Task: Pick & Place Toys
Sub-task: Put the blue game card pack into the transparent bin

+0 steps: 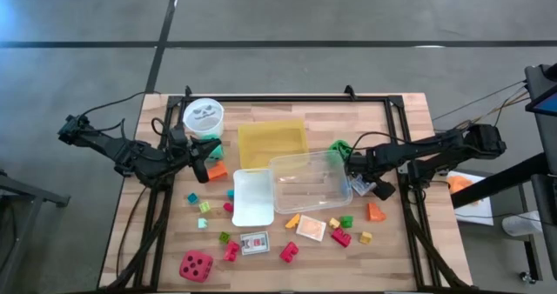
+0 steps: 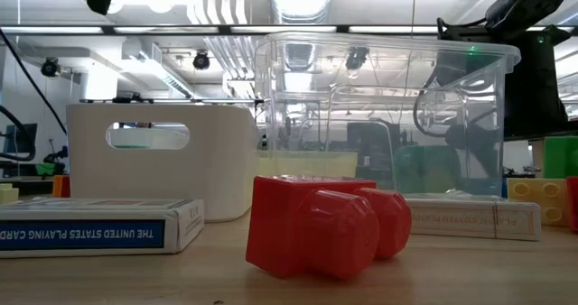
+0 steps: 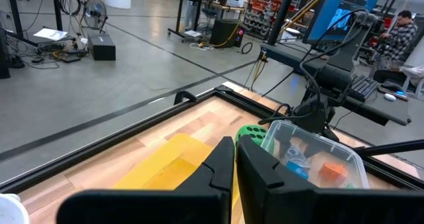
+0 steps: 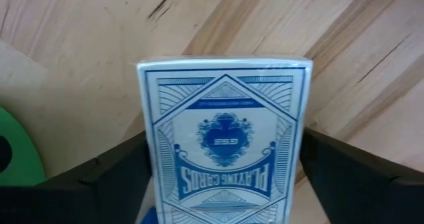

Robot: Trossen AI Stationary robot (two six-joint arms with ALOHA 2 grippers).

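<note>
Blue-backed card pack (image 4: 224, 141) stands between the right claw's (image 4: 225, 177) two dark fingers (image 4: 106, 184), which flank it closely on the wooden table (image 4: 79, 25), beside the clear box (image 1: 309, 181). Left claw (image 3: 235, 164) is closed, empty, left of the yellow tray (image 3: 169, 161).

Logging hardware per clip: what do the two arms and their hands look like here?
Both arms are dark, jointed and slim, with black cables looping along them. The left hand has two black, blocky, angular fingers. The right hand shows matching matte black fingers. No markings visible.
</note>
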